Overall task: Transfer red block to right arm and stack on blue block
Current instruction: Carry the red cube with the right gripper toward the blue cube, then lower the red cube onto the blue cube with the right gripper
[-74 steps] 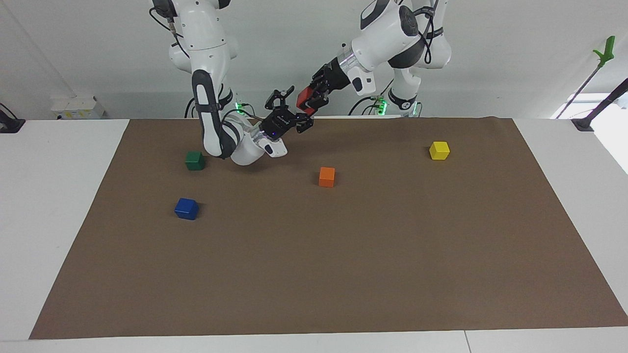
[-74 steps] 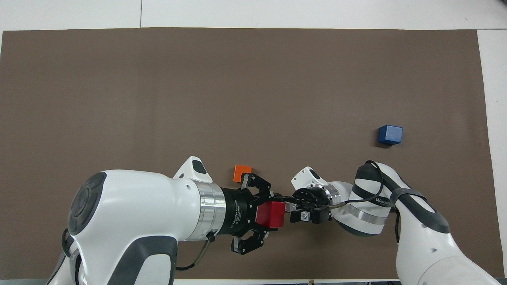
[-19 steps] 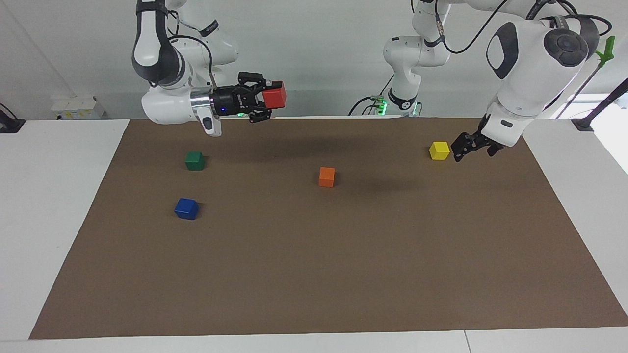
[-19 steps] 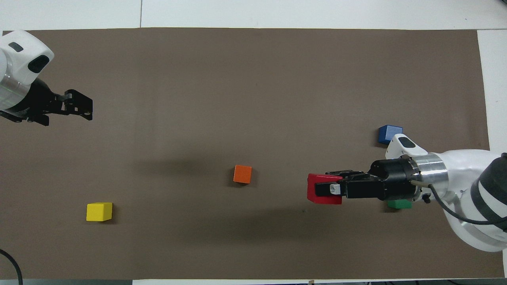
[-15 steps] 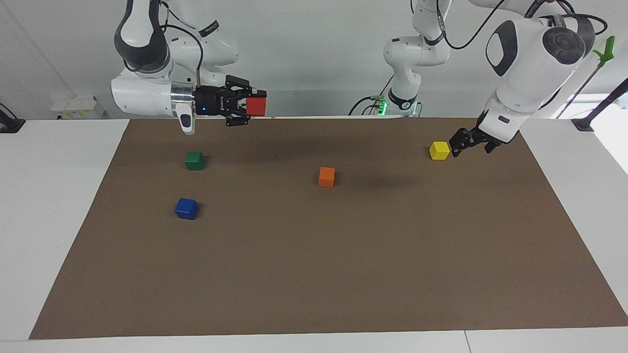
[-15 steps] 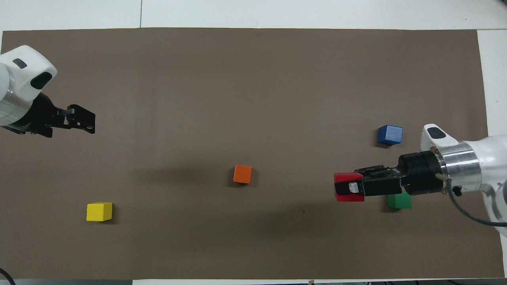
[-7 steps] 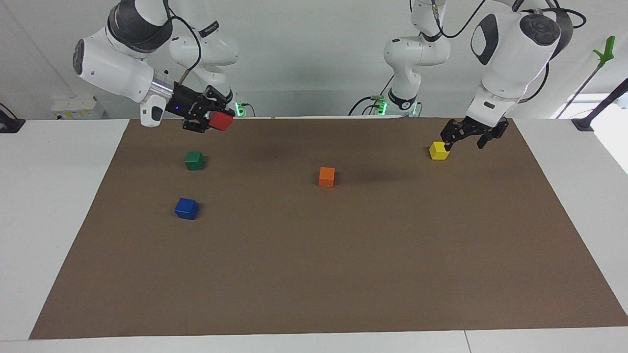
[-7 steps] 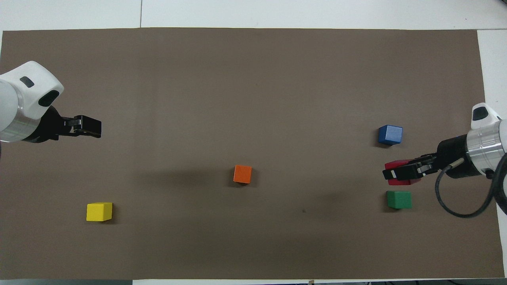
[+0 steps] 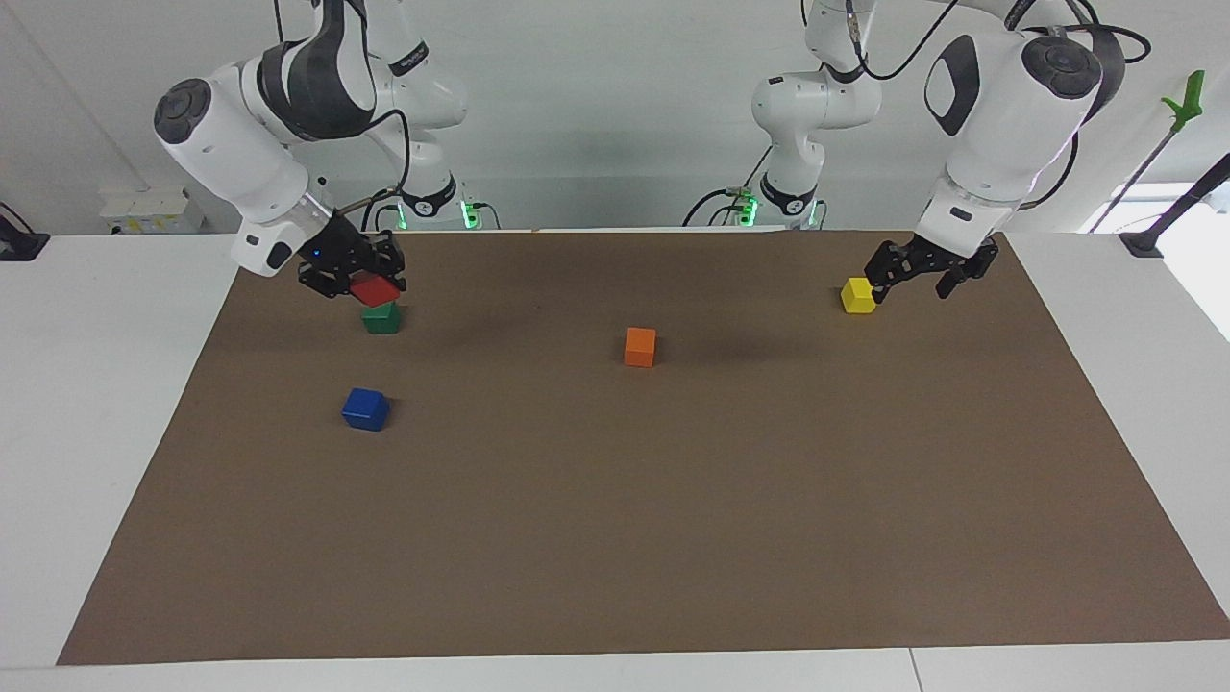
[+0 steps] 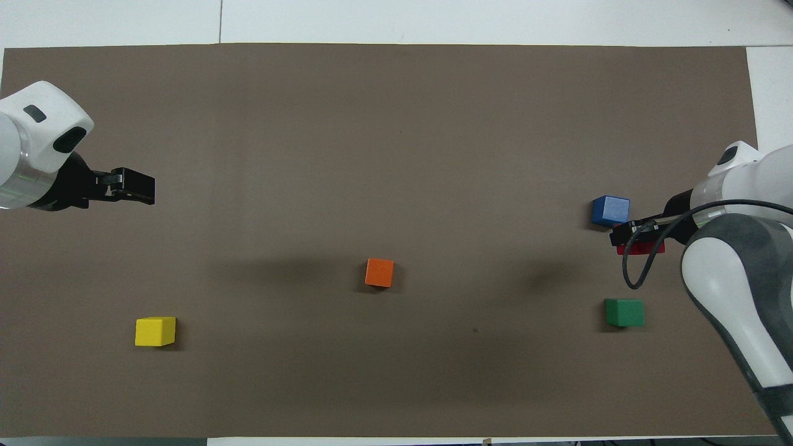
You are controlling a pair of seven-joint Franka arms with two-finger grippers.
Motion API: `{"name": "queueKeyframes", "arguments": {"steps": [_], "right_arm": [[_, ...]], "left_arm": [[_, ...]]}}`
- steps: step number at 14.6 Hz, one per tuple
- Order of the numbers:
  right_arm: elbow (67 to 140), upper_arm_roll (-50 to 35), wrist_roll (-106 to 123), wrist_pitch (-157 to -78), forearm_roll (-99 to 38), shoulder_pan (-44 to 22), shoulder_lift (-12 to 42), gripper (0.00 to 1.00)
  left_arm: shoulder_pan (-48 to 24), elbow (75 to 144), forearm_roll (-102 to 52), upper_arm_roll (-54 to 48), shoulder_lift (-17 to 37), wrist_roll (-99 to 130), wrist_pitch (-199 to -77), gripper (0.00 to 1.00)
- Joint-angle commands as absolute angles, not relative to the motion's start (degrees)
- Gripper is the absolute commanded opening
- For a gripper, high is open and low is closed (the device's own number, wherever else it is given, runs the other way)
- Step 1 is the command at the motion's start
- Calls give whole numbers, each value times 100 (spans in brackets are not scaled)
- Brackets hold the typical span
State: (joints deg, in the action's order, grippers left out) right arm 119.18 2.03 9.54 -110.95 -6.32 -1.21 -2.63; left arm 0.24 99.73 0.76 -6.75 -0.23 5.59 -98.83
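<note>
on the brown mat (image 9: 615,500) covering the counter (image 9: 96,384), a green block (image 9: 381,316) lies nearer the robots than the blue block (image 9: 365,408), an orange block (image 9: 640,346) sits mid-mat, and a yellow block (image 9: 859,295) lies toward the left arm's end. the right claw (image 9: 360,279) is clamped on the red block (image 9: 374,289), in the air over the mat between the green and blue blocks; half a second ago it was higher and more toward the middle. the left claw (image 9: 918,269) waits above the mat by the yellow block, its fingers spread with nothing between them.
</note>
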Motion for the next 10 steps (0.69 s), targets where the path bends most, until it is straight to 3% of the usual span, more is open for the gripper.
{"name": "queueKeyframes", "arguments": {"steps": [1, 10], "right_arm": [[11786, 185, 660, -11363, -273, -35, 113, 0], [11716, 193, -342, -12172, 211, -18, 834, 0]], "left_arm": [[114, 9677, -17, -747, 141, 439, -9659, 100], [53, 9729, -18, -729, 9, 501, -9668, 100]]}}
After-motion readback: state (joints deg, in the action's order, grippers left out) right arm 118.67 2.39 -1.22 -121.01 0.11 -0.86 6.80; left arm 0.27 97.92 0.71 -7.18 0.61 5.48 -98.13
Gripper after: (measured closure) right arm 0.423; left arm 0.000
